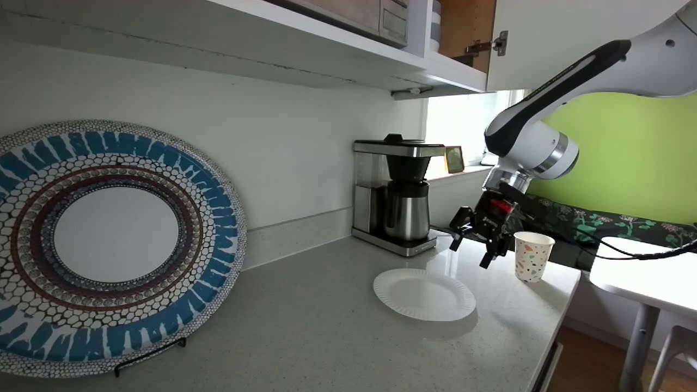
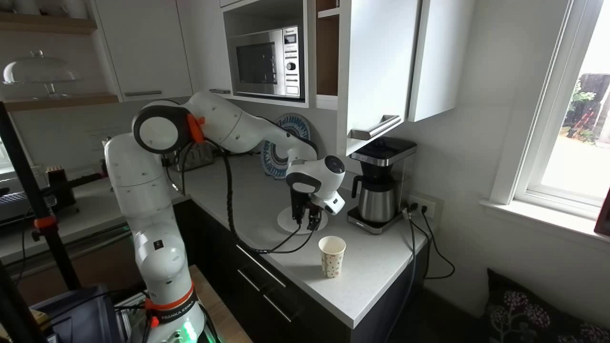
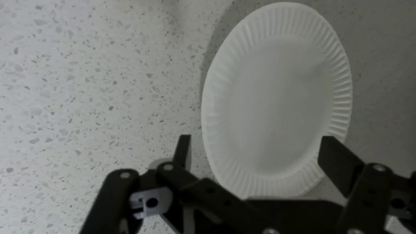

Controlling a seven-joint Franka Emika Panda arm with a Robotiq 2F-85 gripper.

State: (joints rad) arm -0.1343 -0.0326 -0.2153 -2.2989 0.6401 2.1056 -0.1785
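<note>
Both jaws of the claw (image 3: pixel 256 143) stand wide apart near the white plate (image 3: pixel 279 104), which lies on the surface (image 3: pixel 97 97); we see its fluted rim (image 3: pixel 212 110) closely in the wrist view, while the patterned cup (image 1: pixel 532 258) and coffee maker (image 1: pixel 405 190) reach us only in both exterior views.

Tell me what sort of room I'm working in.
A kitchen, most likely: a coffee maker stands on the counter, and a microwave sits among the cabinets.
</note>
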